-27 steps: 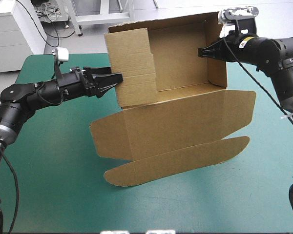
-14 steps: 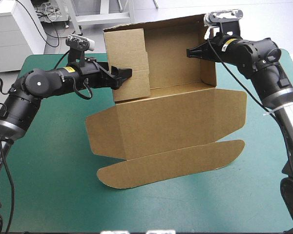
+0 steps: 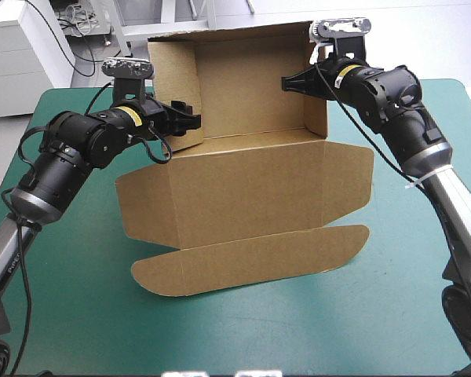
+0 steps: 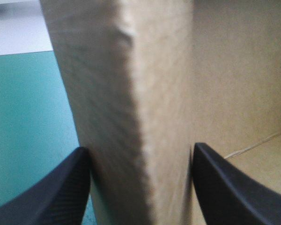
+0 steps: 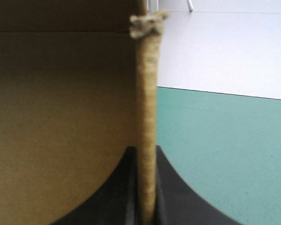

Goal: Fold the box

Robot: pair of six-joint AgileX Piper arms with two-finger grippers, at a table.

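The table's teal-green cover (image 3: 78, 298) fills the high view, and the brown box (image 3: 251, 188) is held up over its far half, near the middle between the left and right edges. You can see that the box is an open tray. Its back wall (image 3: 251, 78) is upright along the far side, and its left wall (image 3: 174, 82) and right wall (image 3: 318, 94) are raised at the two ends. The lid (image 3: 243, 188) hangs toward the near edge of the table. The rounded flap (image 3: 251, 259) of the lid also hangs above the cover, nearest to you.

The left gripper (image 3: 192, 119) is at the left wall, about halfway up. In the left wrist view its black fingers (image 4: 56, 192) stand wide apart, one on each side of this wall, so the gripper (image 4: 141, 147) is spread open around the board. Each finger seems to touch a face of the wall, but I cannot tell if they press it, because the board is blurred there.

The right gripper (image 3: 286, 82) is at the upper part of the right wall. In the right wrist view its fingers (image 5: 171, 192) are almost closed, and the thin edge of the wall stands upright between them, so this gripper (image 5: 145, 149) pinches the box. One finger is inside the tray, the other outside over the cover.
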